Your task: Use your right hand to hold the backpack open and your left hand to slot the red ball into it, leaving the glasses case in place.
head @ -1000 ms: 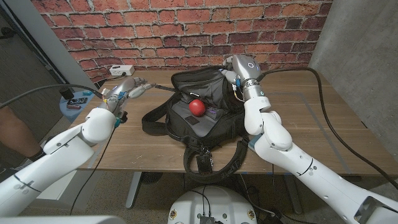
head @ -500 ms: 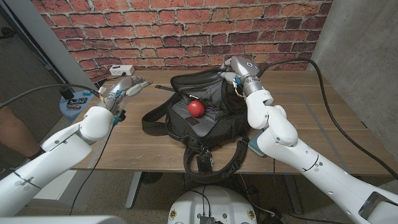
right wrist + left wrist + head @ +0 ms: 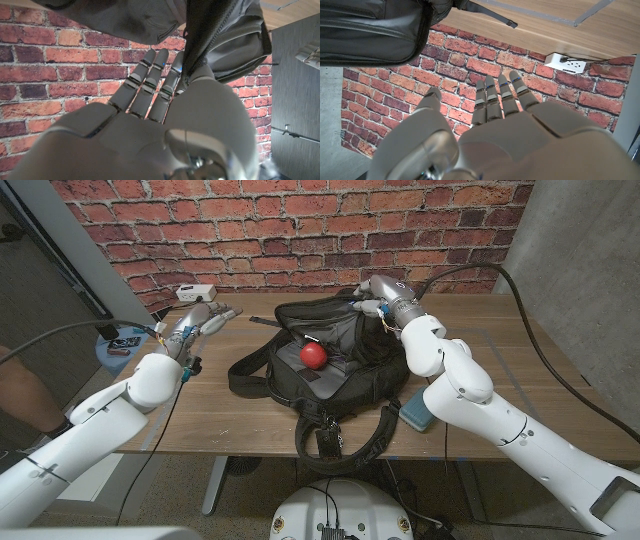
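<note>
No brand or writing can be read anywhere. At the left of the head view, the left hand [image 3: 200, 321] hovers over the wooden table [image 3: 520, 380], released, its fingers straight and apart, holding nothing, just below a white power strip [image 3: 196, 292] by the brick wall [image 3: 300, 225]. At centre lies the black backpack [image 3: 320, 370], its mouth gaping, with the red ball [image 3: 314, 354] resting inside the opening. At upper right of the bag, the right hand [image 3: 378, 298] sits on the rim; the wrist view suggests the fabric edge is pinched beside its fingers [image 3: 150, 85], though the grip is partly hidden. A teal glasses case [image 3: 414, 412] peeks from beneath the right forearm. Compared with a second ago, the right arm has swung outward and the ball has hardly shifted.
</note>
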Controlling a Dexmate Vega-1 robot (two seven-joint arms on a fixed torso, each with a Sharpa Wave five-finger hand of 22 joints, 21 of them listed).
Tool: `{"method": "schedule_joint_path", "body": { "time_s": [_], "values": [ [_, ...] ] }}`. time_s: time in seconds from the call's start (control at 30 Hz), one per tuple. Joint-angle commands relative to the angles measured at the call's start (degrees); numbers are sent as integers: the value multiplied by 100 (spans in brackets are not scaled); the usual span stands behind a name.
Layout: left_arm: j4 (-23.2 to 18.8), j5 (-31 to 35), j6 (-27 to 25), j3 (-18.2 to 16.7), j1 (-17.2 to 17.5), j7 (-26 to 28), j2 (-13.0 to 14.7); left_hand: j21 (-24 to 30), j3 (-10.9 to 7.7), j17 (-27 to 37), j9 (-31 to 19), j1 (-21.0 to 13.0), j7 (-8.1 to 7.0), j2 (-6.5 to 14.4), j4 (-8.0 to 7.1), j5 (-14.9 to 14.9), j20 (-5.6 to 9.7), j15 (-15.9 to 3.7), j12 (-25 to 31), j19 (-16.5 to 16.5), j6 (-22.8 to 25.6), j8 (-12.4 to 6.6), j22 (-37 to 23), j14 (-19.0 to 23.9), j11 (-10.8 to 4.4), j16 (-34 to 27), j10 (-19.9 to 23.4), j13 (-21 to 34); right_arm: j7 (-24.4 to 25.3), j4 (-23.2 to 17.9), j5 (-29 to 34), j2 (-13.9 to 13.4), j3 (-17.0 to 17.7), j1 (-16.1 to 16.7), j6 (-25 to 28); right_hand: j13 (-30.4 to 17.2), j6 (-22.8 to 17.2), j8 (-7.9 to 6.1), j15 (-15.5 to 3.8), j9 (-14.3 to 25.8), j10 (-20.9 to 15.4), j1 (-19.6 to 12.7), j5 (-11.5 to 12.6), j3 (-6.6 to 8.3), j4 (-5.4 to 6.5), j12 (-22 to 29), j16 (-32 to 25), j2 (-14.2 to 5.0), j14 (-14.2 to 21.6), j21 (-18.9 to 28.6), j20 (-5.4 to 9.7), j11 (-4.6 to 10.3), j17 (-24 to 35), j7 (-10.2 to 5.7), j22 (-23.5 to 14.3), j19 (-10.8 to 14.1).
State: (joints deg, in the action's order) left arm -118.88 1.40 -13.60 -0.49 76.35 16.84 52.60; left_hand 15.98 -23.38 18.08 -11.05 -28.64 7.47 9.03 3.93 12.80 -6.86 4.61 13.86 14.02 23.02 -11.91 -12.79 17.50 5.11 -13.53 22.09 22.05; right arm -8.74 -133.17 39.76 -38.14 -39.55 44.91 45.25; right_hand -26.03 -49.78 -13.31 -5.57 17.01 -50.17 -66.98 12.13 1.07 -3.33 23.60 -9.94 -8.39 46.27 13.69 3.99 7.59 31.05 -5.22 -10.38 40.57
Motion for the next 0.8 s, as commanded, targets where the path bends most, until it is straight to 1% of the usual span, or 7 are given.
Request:
{"method": "schedule_joint_path", "body": {
  "time_s": [0.03, 0.17, 0.23, 0.3, 0.43, 0.53, 0.8],
  "values": [
    [71, -144, -1, 100, -72, 17, -7, 31, -51, -5, -16, 34, 13, 9, -12, 30, 44, 17, 8, 25, -27, 30, 5, -12, -2, 28, -8, 14, -691, -250, -835, -433, 41, -354, 255, 25, 83, 60, -670, 10, 235, 108, 13, -21, 30, -122, -32, -7, -133, -44, 328, -123, -14, 40, -15, -72],
    [78, -201, -34, 134, -101, 11, 4, 30, -62, -11, -16, 46, 7, 11, -12, 36, 49, 19, -4, 19, -37, 35, 6, -30, 18, 40, -39, 12, -921, -291, -1224, -586, 62, -541, 310, 28, 141, 84, -622, 2, 320, 186, 14, -44, 64, -176, -31, -4, -284, -83, 291, -181, -35, 68, -12, -157],
    [76, -217, -43, 143, -106, 25, 9, 30, -65, -13, -16, 49, 10, 11, -12, 37, 52, 17, -4, 16, -42, 37, 7, -34, 20, 43, -39, 11, -1056, -306, -1473, -662, 92, -642, 336, 23, 160, 92, -610, -1, 335, 199, 17, -46, 66, -185, -46, -7, -329, -91, 275, -185, -23, 76, -12, -172],
    [67, -252, -65, 140, -106, 9, 26, 30, -70, -15, -16, 55, 14, 11, -12, 39, 54, 17, -7, 14, -38, 36, 8, -30, 19, 44, -46, 10, -1147, -323, -1718, -744, 129, -723, 346, 24, 197, 106, -596, -6, 399, 213, 21, -46, 68, -220, -60, -13, -394, -111, 261, -229, -10, 84, -11, -219],
    [78, -330, -65, 119, -104, 36, 7, 25, -79, -22, -16, 64, 13, 8, -9, 44, 49, 27, -16, -3, -48, 40, 9, -47, 15, 56, -68, 9, -1196, -346, -2277, -901, 307, -778, 276, 24, 246, 121, -536, -14, 473, 242, 23, -62, 67, -263, -75, 9, -492, -139, 236, -280, 2, 88, -9, -287],
    [92, -415, -80, 97, -108, 37, -11, 20, -89, -26, -15, 74, 2, 9, -7, 48, 45, 27, -22, -19, -84, 55, 11, -67, 15, 67, -84, 7, -1242, -375, -2679, -1029, 412, -838, 261, 17, 293, 136, -490, -18, 546, 251, 27, -73, 58, -299, -80, 33, -556, -155, 211, -309, 2, 130, -8, -328],
    [108, -533, -120, 75, -118, 18, 36, 12, -105, -34, -15, 89, 0, 6, -3, 55, 43, 42, -30, -45, -79, 51, 13, -97, 32, 84, -104, 4, -1324, -337, -3788, -1353, 707, -951, 72, 1, 381, 155, -385, -30, 640, 247, 44, -79, 29, -356, -104, 54, -675, -193, 148, -415, 3, 184, -6, -438]
  ]
}}
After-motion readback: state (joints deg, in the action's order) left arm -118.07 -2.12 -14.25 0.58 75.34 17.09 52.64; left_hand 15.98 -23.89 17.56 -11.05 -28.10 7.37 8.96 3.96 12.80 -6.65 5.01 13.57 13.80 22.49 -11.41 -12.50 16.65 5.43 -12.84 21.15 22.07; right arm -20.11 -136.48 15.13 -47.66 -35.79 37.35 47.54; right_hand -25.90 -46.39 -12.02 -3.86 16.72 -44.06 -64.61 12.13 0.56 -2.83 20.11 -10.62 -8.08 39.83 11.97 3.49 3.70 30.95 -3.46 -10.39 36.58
